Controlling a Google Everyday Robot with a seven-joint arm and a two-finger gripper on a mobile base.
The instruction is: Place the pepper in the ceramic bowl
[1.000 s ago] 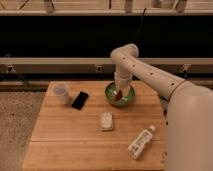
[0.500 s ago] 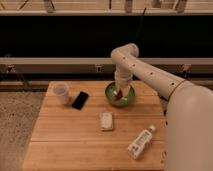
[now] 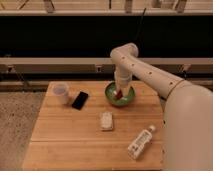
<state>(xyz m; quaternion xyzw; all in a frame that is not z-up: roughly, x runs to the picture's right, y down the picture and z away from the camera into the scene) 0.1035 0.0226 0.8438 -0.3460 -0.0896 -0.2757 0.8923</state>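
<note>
A green ceramic bowl (image 3: 119,96) stands at the back middle of the wooden table (image 3: 65,140). A small red pepper (image 3: 120,93) shows inside the bowl, right under the gripper. My gripper (image 3: 121,89) hangs from the white arm straight down over the bowl, its tip at or just inside the rim. The arm hides part of the bowl's far side.
A white cup (image 3: 61,92) and a black phone (image 3: 80,100) lie at the back left. A small white packet (image 3: 106,120) lies in the middle. A white bottle (image 3: 140,142) lies at the front right. My white body fills the right side.
</note>
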